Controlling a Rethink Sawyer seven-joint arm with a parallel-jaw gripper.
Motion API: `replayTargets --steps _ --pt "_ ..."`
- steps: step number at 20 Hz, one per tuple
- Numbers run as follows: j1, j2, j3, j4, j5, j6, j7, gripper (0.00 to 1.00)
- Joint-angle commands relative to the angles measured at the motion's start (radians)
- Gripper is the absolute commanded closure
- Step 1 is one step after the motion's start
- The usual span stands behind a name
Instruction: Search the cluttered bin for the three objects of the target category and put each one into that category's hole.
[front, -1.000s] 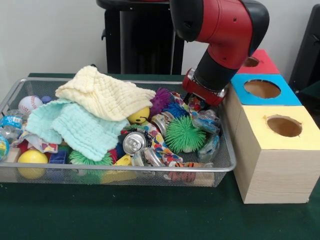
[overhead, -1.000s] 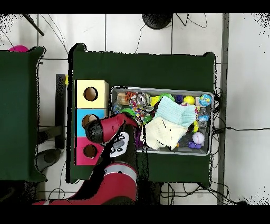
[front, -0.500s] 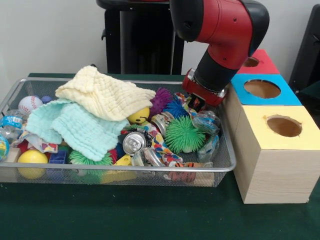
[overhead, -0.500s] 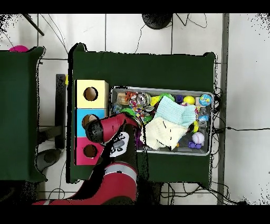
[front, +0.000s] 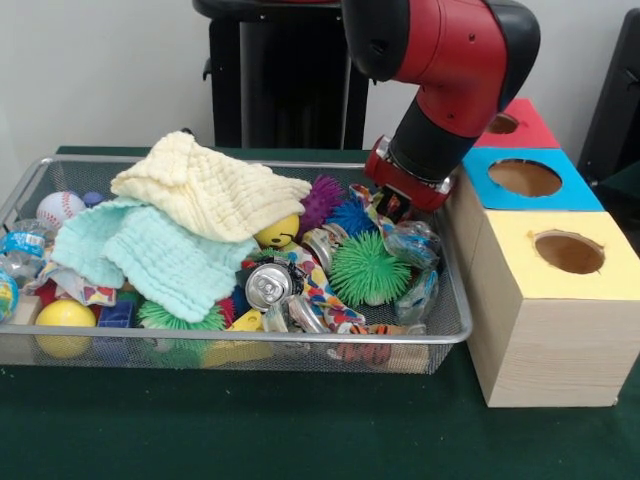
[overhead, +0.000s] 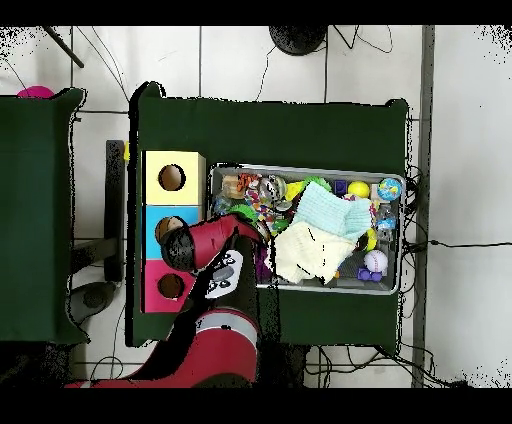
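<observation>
A wire mesh bin (front: 250, 337) is heaped with clutter. A pale yellow cloth (front: 210, 190) and a mint cloth (front: 150, 250) cover its left and middle. At its right end lie a green spiky ball (front: 368, 268), a blue spiky ball (front: 352, 218), a purple spiky ball (front: 322, 200), a silver can (front: 268, 285) and a crumpled plastic bottle (front: 415, 245). My gripper (front: 390, 206) hangs low over the bin's far right corner, just above the bottle and beside the blue spiky ball, mostly hidden by the red wrist. In the overhead view the arm (overhead: 215, 245) covers it.
Three wooden boxes with round holes stand right of the bin: yellow (front: 520, 260) nearest, blue (front: 580, 195) in the middle, red (front: 530, 128) farthest. A baseball (front: 60, 208), a yellow ball (front: 65, 315) and a smiley ball (front: 278, 232) also lie in the bin.
The wrist has stayed still at the bin's far right corner. The polka-dot cloth at my gripper has shifted; the other objects in the bin look unmoved.
</observation>
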Motion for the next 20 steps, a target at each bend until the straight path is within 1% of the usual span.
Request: replayTargets --steps 1,4,5,7,10,16,20 --pt "0.009 -0.041 0.015 -0.007 0.011 -0.037 0.097 1.00" --pt "-0.008 -0.155 0.032 0.036 0.049 0.044 0.063 1.00" --pt "-0.015 -0.186 0.040 0.045 0.065 0.075 0.055 1.00" --pt "-0.020 -0.233 0.049 0.057 0.091 0.105 0.063 1.00" --pt "-0.016 -0.270 0.047 0.058 0.110 0.116 0.082 1.00" --pt "0.002 -0.329 0.027 0.031 0.138 0.203 0.087 1.00" --pt "0.016 -0.339 0.008 0.004 0.114 0.204 0.073 1.00"
